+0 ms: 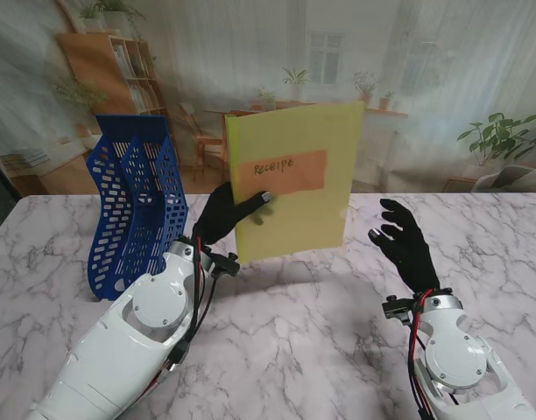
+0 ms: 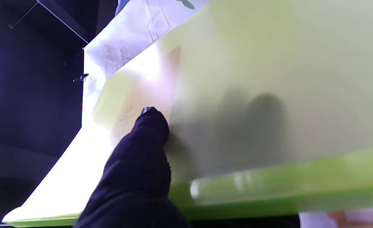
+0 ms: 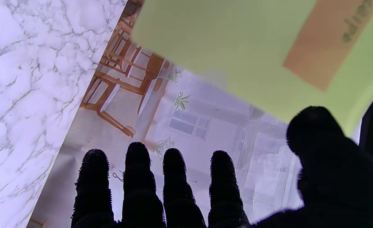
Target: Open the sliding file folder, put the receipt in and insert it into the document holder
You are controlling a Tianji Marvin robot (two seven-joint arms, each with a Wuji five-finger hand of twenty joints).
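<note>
The surface [image 1: 294, 341] is white marble with grey veining. Behind its far edge a printed backdrop [image 1: 426, 87] of a bright room is hung, well beyond the left robot hand [image 1: 222, 214] and the right robot hand [image 1: 406, 245]. On the backdrop, a wooden bookshelf [image 1: 119, 70] is shown far-left of the left robot hand, a window [image 1: 325, 57] between the two, wooden chairs [image 1: 202, 144] behind the left robot hand, and a leafy plant [image 1: 504, 136] far-right of the right robot hand. Even, soft light is seen throughout.

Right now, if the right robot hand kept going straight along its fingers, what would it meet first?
Probably nothing nearby: the right robot hand is open, pointing past the yellow folder toward the printed backdrop. Depth is unclear.
</note>
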